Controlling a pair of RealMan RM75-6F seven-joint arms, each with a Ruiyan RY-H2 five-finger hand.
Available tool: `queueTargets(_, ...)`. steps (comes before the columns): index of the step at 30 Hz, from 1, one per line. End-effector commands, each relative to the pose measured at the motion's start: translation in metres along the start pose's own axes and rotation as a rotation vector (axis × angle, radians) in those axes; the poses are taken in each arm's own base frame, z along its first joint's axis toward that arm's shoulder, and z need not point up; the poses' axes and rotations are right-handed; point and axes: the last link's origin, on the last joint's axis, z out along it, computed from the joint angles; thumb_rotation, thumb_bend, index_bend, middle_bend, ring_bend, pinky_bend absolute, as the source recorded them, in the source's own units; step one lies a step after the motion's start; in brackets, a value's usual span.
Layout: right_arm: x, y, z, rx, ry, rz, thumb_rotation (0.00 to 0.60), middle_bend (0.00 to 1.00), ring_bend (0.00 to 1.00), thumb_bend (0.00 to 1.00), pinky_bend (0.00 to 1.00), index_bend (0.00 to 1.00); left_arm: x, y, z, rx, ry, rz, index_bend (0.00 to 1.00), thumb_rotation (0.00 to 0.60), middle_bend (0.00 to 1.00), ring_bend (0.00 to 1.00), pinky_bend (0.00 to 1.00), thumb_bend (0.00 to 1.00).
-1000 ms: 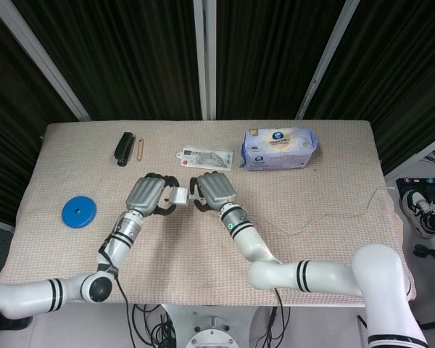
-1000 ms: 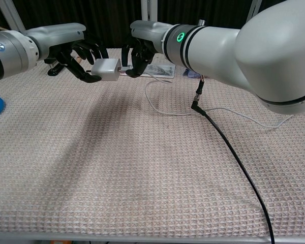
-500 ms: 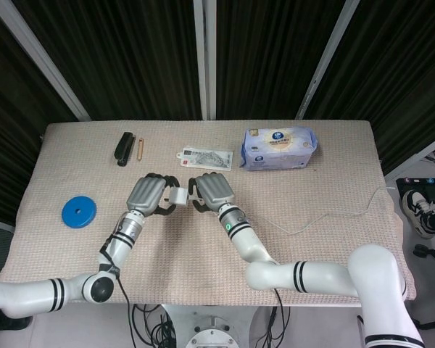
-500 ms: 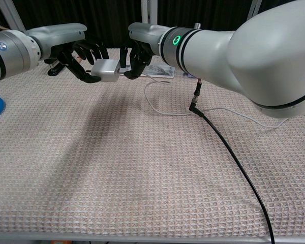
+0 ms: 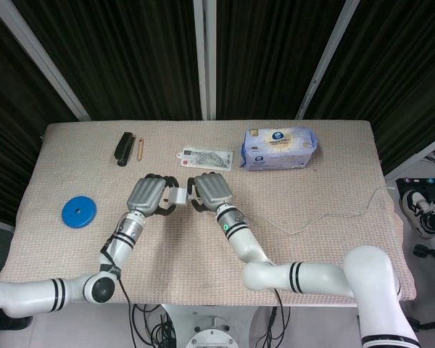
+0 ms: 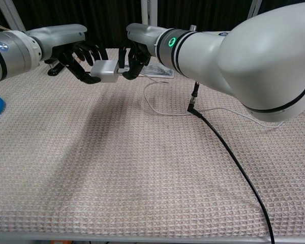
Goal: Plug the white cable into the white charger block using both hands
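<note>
My left hand (image 5: 146,195) (image 6: 80,60) holds the white charger block (image 6: 104,71) (image 5: 177,196) above the table, fingers curled around it. My right hand (image 5: 209,190) (image 6: 131,57) pinches the plug end of the white cable right against the block's right face. The plug itself is hidden by the fingers, so whether it sits in the port cannot be told. The white cable (image 6: 157,108) (image 5: 326,217) drops from the right hand, loops on the cloth and runs off toward the table's right edge.
A blue disc (image 5: 79,212) lies at the left. A black stapler (image 5: 124,148) and a pencil (image 5: 140,148) lie at the back left, a card packet (image 5: 205,157) behind the hands, a tissue pack (image 5: 279,148) at the back right. A black cable (image 6: 229,157) hangs from the right arm.
My right hand has moved slightly left, closing the small gap between the cable plug and the charger block. The left hand has stayed nearly still.
</note>
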Motion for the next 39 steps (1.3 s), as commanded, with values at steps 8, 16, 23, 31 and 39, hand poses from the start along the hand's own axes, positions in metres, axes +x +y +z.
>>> queueTargets(8, -0.0010, -0.0014, 0.0021, -0.005, 0.008, 0.000, 0.600, 0.59, 0.35, 0.41, 0.31, 0.63, 0.0002, 0.0006, -0.0001, -0.001, -0.001, -0.003, 0.56, 0.600, 0.53, 0.29, 0.23, 0.41)
queueTargets(16, -0.0035, -0.0055, 0.0021, 0.002, 0.008, -0.004, 0.600, 0.59, 0.35, 0.41, 0.31, 0.63, 0.0002, 0.0035, 0.0009, -0.003, -0.004, -0.002, 0.56, 0.600, 0.53, 0.29, 0.23, 0.41)
queueTargets(23, -0.0065, -0.0072, 0.0024, 0.006, 0.003, -0.010, 0.600, 0.58, 0.35, 0.41, 0.31, 0.63, 0.0004, 0.0030, 0.0007, 0.001, -0.005, -0.005, 0.56, 0.600, 0.53, 0.29, 0.24, 0.41)
queueTargets(31, -0.0053, -0.0048, 0.0005, 0.013, -0.005, -0.017, 0.600, 0.52, 0.34, 0.40, 0.31, 0.43, 0.0011, -0.0013, 0.0009, 0.009, -0.004, -0.012, 0.56, 0.600, 0.53, 0.29, 0.24, 0.41)
queueTargets(39, -0.0041, -0.0017, -0.0020, 0.016, -0.011, -0.012, 0.600, 0.49, 0.33, 0.33, 0.31, 0.33, 0.0013, -0.0046, 0.0020, 0.016, -0.004, -0.017, 0.56, 0.600, 0.53, 0.29, 0.24, 0.41)
